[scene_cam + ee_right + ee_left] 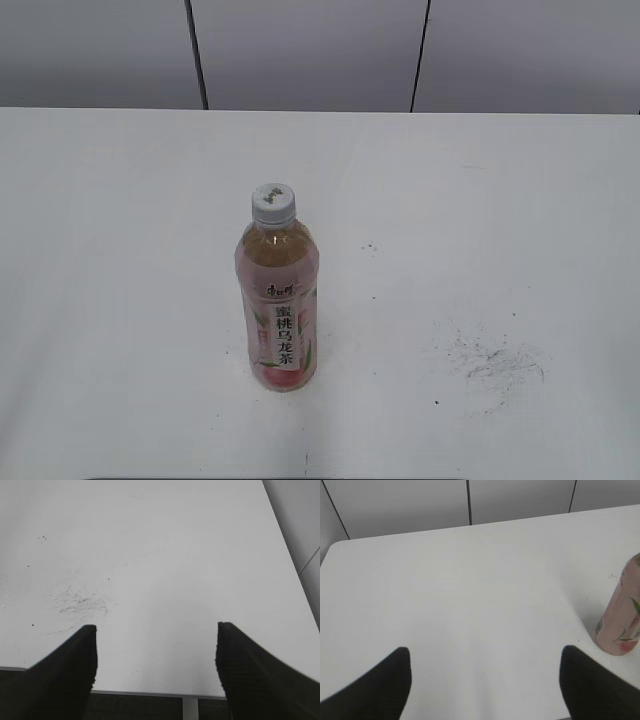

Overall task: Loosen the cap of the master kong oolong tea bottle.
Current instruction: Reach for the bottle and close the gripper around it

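Note:
The master kong oolong tea bottle (278, 305) stands upright near the middle of the white table, its pink-and-white label with black characters facing me. Its white-grey cap (272, 202) sits on the neck. The bottle's lower part also shows at the right edge of the left wrist view (621, 616); the cap is out of that view. My left gripper (485, 656) is open and empty, to the left of the bottle and apart from it. My right gripper (156, 634) is open and empty over the table's near edge. Neither gripper shows in the exterior view.
The white table (480, 190) carries a patch of dark scuff marks (495, 362) right of the bottle, also in the right wrist view (80, 602). Grey wall panels (310, 50) stand behind the far edge. The table's near edge (150, 692) lies under the right gripper.

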Tool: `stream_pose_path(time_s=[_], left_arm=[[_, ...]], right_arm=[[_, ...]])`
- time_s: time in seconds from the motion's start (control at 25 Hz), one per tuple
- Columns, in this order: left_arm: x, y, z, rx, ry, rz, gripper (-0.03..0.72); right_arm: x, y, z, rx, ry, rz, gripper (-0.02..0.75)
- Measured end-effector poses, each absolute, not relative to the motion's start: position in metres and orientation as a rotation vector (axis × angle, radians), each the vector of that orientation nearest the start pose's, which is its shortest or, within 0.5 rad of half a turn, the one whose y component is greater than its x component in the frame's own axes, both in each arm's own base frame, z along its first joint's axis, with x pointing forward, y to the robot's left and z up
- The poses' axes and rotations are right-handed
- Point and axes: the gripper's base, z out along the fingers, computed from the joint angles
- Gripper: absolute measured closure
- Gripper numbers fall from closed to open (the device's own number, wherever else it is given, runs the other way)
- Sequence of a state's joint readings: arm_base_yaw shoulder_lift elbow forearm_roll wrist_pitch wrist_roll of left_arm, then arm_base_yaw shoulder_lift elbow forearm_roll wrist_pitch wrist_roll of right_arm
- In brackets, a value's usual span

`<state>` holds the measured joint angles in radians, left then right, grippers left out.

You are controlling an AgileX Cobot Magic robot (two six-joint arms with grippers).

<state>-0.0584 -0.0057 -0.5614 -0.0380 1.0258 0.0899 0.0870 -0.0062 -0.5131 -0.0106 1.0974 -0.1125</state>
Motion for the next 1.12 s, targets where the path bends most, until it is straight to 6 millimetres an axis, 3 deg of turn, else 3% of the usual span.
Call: stream_pose_path(time_s=[0.44,0.64,0.8,1.0,1.12], left_arm=[[-0.012,-0.002,0.297,0.146,1.936,-0.024,0.15],[-0.006,-0.007,0.309,0.14,1.875,-0.101,0.207],[0.016,-0.013,0.332,0.09,1.72,-0.209,0.225],[0.065,-0.013,0.353,-0.002,1.601,-0.257,0.229],[0.097,-0.014,0.354,-0.02,1.605,-0.252,0.229]], right_arm=[[-0.009,-0.002,0.278,-0.204,2.052,-0.028,0.183],[-0.009,-0.002,0.278,-0.204,2.052,-0.028,0.183],[-0.009,-0.002,0.278,-0.204,2.052,-0.028,0.183],[-0.009,-0.002,0.278,-0.204,2.052,-0.028,0.183],[-0.009,-0.002,0.278,-0.204,2.052,-0.028,0.183]])
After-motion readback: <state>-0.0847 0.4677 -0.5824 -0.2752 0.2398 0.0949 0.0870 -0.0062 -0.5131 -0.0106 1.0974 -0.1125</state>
